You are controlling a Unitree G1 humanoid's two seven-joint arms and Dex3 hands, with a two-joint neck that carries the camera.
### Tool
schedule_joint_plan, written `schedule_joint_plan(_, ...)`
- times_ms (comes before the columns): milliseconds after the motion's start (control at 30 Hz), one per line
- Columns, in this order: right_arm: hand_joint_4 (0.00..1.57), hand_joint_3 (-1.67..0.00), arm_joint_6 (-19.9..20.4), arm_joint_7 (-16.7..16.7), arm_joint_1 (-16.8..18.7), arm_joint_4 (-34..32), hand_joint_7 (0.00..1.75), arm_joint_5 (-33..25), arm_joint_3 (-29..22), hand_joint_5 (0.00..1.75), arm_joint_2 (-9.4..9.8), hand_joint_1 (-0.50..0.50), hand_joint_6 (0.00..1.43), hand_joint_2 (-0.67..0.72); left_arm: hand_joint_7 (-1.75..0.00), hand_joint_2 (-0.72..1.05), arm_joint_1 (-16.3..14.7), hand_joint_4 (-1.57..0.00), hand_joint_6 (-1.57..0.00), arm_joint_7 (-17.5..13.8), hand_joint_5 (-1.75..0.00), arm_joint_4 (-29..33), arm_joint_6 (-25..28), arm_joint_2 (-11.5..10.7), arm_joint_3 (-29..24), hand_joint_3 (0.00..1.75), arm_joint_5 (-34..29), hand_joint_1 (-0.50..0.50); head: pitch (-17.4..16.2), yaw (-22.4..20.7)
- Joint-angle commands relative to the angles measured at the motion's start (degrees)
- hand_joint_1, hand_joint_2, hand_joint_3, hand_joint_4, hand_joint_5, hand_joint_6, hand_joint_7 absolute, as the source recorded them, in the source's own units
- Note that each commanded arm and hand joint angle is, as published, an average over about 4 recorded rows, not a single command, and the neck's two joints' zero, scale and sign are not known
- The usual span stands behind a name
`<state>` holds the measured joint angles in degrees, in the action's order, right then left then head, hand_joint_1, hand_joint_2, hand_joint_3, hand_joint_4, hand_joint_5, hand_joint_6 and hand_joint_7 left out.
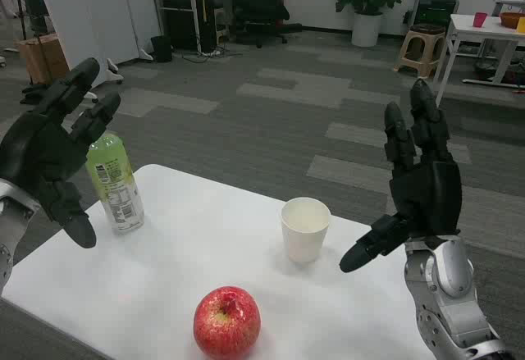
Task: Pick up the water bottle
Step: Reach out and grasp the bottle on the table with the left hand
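The water bottle, clear with a green and white label, stands upright near the table's far left edge. My left hand hovers just left of it with fingers spread, holding nothing; its fingers overlap the bottle's upper left side in the picture, and I cannot tell whether they touch. My right hand is raised at the right, palm toward the table, fingers apart and empty, well away from the bottle.
A white paper cup stands mid-table. A red apple lies near the front edge. The white table ends close behind the bottle. Beyond are carpet, desks, a stool and a plant.
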<state>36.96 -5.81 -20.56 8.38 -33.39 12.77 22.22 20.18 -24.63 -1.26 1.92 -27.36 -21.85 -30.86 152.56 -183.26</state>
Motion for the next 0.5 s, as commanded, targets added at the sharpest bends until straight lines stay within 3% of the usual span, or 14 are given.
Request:
schedule_joint_plan(33, 0.0, 0.0, 0.8, 0.1, 5.4, -13.2, 0.0, 3.9, -13.5, 0.0, 5.55, -0.46, 0.0, 0.66, 0.0, -0.72, 10.8, 0.0, 0.0, 19.4, 0.0, -5.0, -27.7, 13.3, 32.6, 0.09, 1.8, -0.48, 11.8, 4.2)
schedule_joint_plan(67, 0.0, 0.0, 0.8, 0.1, 5.4, -13.2, 0.0, 3.9, -13.5, 0.0, 5.55, -0.46, 0.0, 0.66, 0.0, -0.72, 10.8, 0.0, 0.0, 19.4, 0.0, -5.0, -27.7, 13.3, 32.6, 0.09, 1.8, -0.48, 10.6, 3.8)
schedule_joint_plan(100, 0.0, 0.0, 0.8, 0.1, 5.4, -13.2, 0.0, 3.9, -13.5, 0.0, 5.55, -0.46, 0.0, 0.66, 0.0, -0.72, 10.8, 0.0, 0.0, 19.4, 0.0, -5.0, -27.7, 13.3, 32.6, 0.09, 1.8, -0.48, 7.0, 2.5)
schedule_joint_plan(500, 0.0, 0.0, 0.6, 0.2, 5.4, -13.1, 0.0, 3.8, -13.4, 0.0, 5.64, -0.46, 0.0, 0.66, 0.0, -0.72, 10.8, 0.0, 0.0, 19.4, 0.0, -5.0, -27.7, 13.3, 32.7, 0.09, 1.6, -0.48, 6.3, 2.4)
